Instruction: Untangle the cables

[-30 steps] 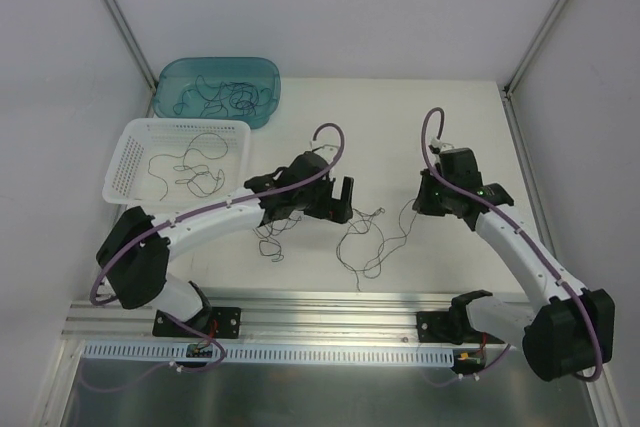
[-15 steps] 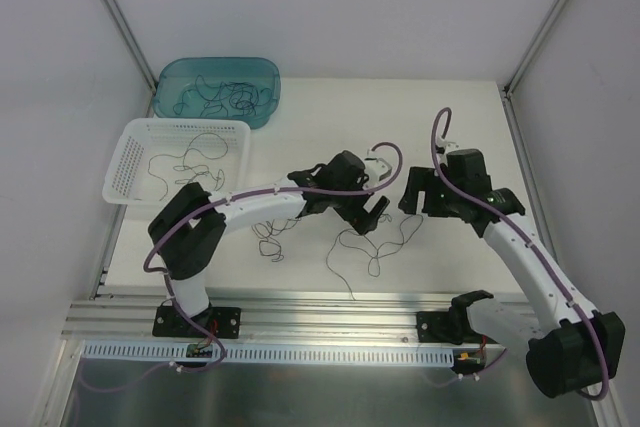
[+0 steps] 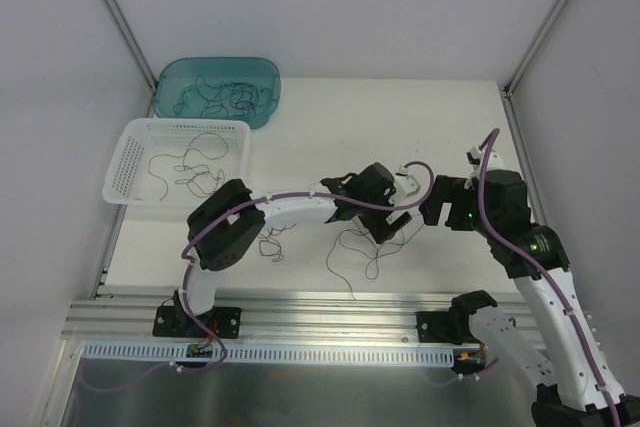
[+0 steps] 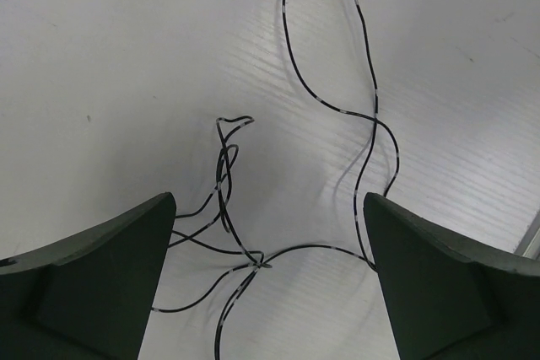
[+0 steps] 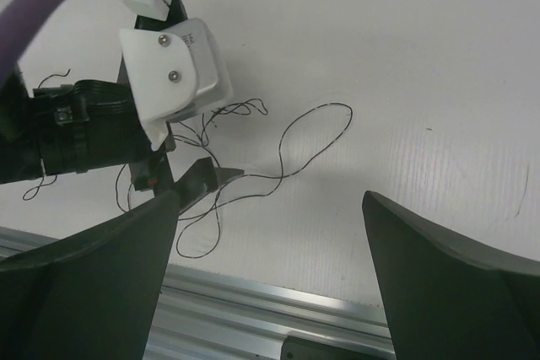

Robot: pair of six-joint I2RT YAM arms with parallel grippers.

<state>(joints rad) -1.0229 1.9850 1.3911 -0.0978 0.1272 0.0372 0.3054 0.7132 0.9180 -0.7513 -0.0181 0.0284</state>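
Thin dark cables (image 3: pixel 352 247) lie in a loose tangle on the white table, just in front of both grippers. My left gripper (image 3: pixel 388 230) hangs over the tangle's right part with its jaws wide open. In the left wrist view the cables (image 4: pixel 257 263) cross in a small knot between the open fingers (image 4: pixel 110 267), and a long loop runs up the table beyond. My right gripper (image 3: pixel 432 209) is open just right of the left one, holding nothing. In the right wrist view a cable loop (image 5: pixel 321 132) lies ahead, and the left gripper (image 5: pixel 173 82) fills the upper left.
A smaller cable tangle (image 3: pixel 270 245) lies under the left forearm. A white basket (image 3: pixel 185 123) at the left holds a few cables. A teal tray (image 3: pixel 220 61) behind it holds several more. An aluminium rail (image 3: pixel 300 307) runs along the table's near edge.
The left arm has swung right, to over the tangle's right part. The right gripper has gone from shut to open and drawn back to the right.
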